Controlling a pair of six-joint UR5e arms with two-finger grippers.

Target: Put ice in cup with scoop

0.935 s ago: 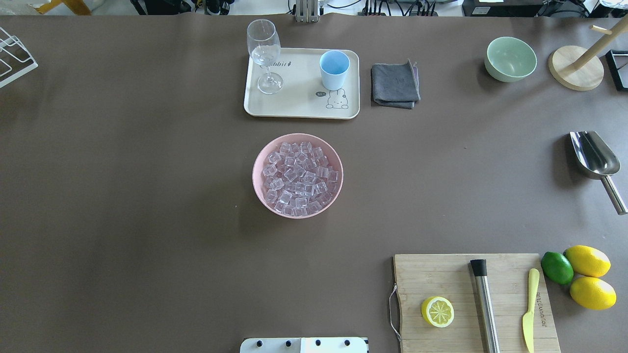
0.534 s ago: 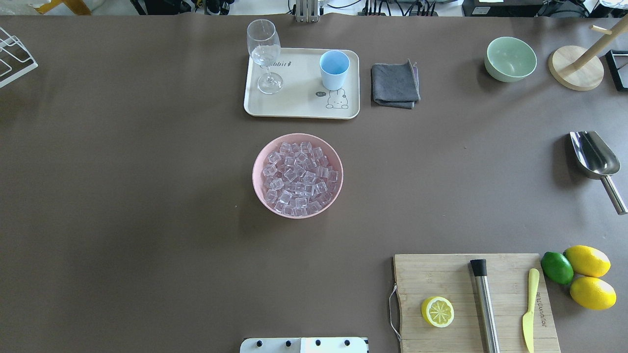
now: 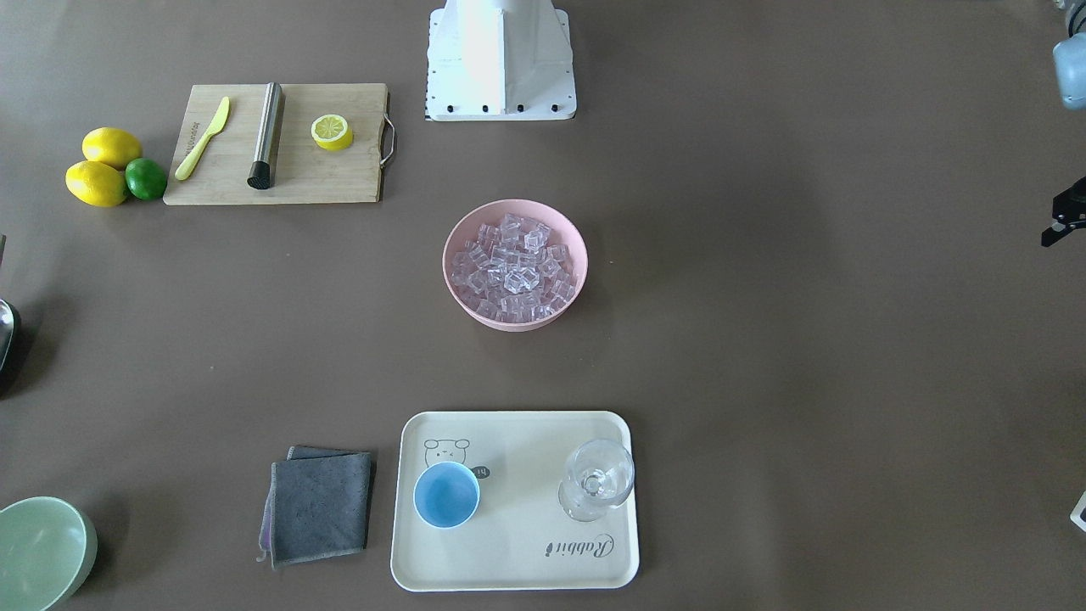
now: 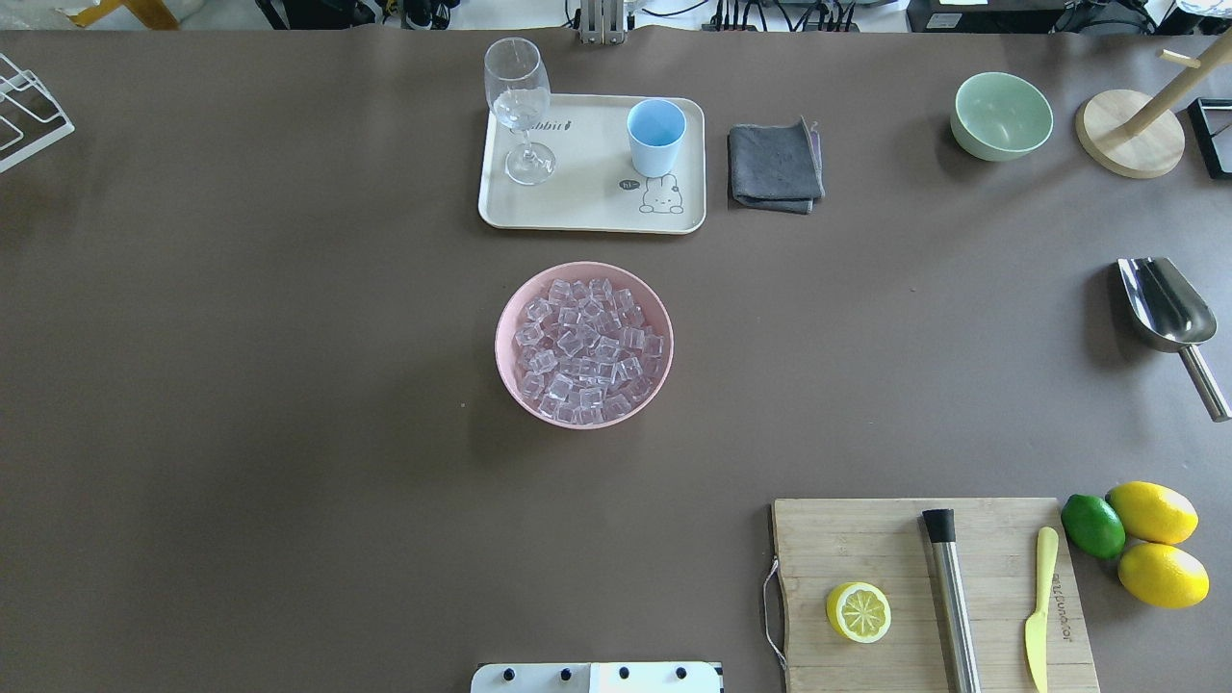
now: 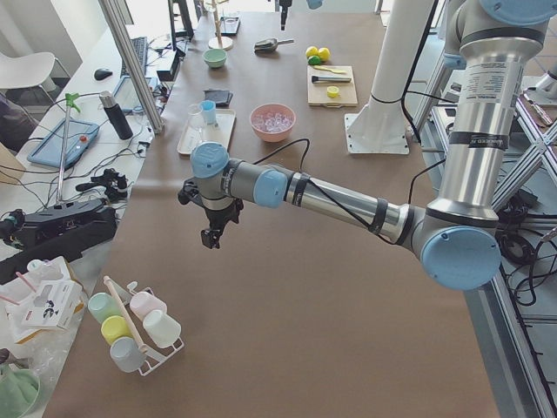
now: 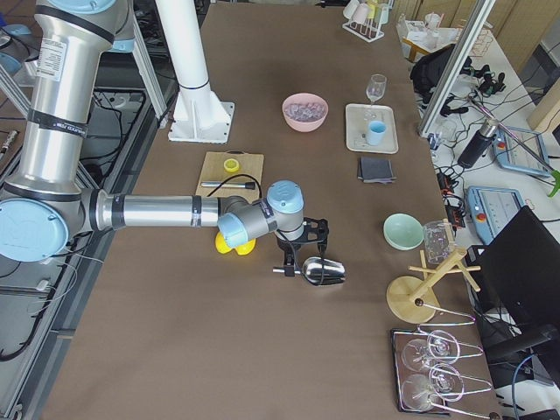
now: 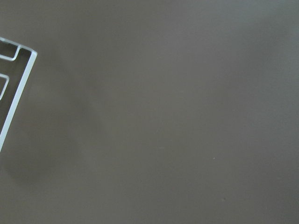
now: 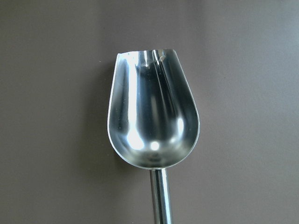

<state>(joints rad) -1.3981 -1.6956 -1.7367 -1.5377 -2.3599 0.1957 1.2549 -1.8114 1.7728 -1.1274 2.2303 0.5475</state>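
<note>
Frankly, we cannot tell how far the right gripper (image 6: 290, 265) is spread. Only the side view shows it, close by the handle end of the scoop (image 8: 152, 116), and we cannot say whether it touches. Its wrist camera looks straight down into the shiny, empty trough, with the mouth toward 12 o'clock and the rod handle toward 6. The left gripper (image 5: 211, 233) hangs fingers-down above bare table, and its gap is just as unclear to us. A corner of a white wire rack (image 7: 18, 88) shows at 9 o'clock in its wrist view.

From overhead, the scoop lies at the 3 o'clock edge of the matte brown table (image 4: 241, 385). It is well apart from the pink bowl (image 4: 501, 327) at the centre, which is heaped with ice (image 4: 587, 346). At 12 o'clock from the bowl, a cream tray (image 4: 577, 197) carries the empty cup (image 4: 656, 135) and a stemmed glass (image 4: 520, 106). Beyond the table we see cables (image 4: 751, 13), an aluminium post (image 5: 132, 61) and a dark monitor (image 6: 525, 271).
</note>
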